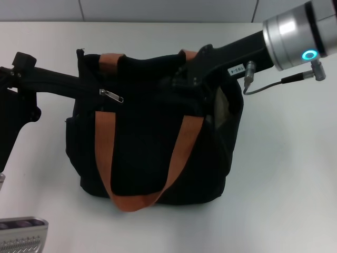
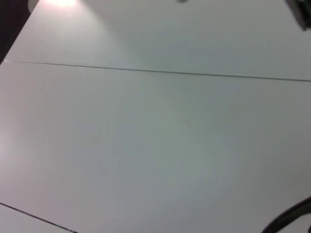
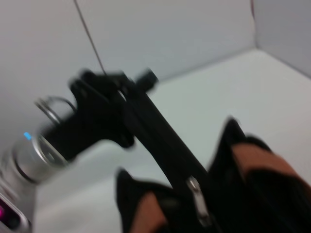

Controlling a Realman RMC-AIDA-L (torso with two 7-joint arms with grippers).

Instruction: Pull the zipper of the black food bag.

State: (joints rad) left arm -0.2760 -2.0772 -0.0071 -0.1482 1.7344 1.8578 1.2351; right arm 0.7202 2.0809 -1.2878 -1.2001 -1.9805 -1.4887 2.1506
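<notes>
Silver zipper (image 1: 111, 95) on black food bag (image 1: 152, 158), head view only legible

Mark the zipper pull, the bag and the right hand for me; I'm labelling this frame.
zipper pull (image 1: 112, 95): head view, middle of the silver tab.
bag (image 1: 147, 132): head view, black front panel between the straps.
right hand (image 1: 185, 74): head view, at the bag's rim.

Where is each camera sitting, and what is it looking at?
Head view: high on the robot, looking down at the black food bag on the white table; both arms show.
Left wrist view: on the left arm, facing a bare white surface; no claw shows.
Right wrist view: on the right arm, looking across the bag at the left arm.
Head and right wrist views share the zipper.
</notes>
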